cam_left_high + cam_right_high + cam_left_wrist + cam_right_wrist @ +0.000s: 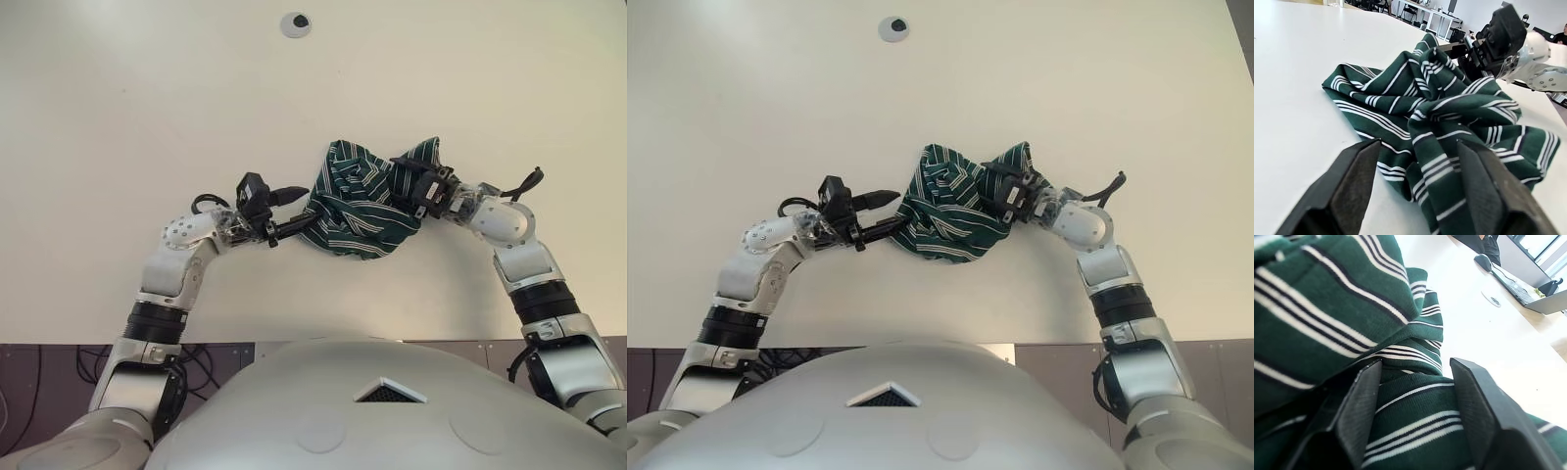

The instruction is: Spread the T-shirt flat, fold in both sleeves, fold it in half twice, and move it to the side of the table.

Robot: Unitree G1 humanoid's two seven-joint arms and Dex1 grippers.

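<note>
Left eye view: green striped T-shirt [358,201], crumpled mid-table [147,98] between the arms; spreading step judged just starting; left gripper [1418,144] and right gripper [1416,363], jaws apart astride folds of cloth, next likely to pinch and draw outward.

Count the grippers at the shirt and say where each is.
2. The left gripper is at the shirt's left edge, open around a fold. The right gripper is at the right side, open, pushed into it.
</note>
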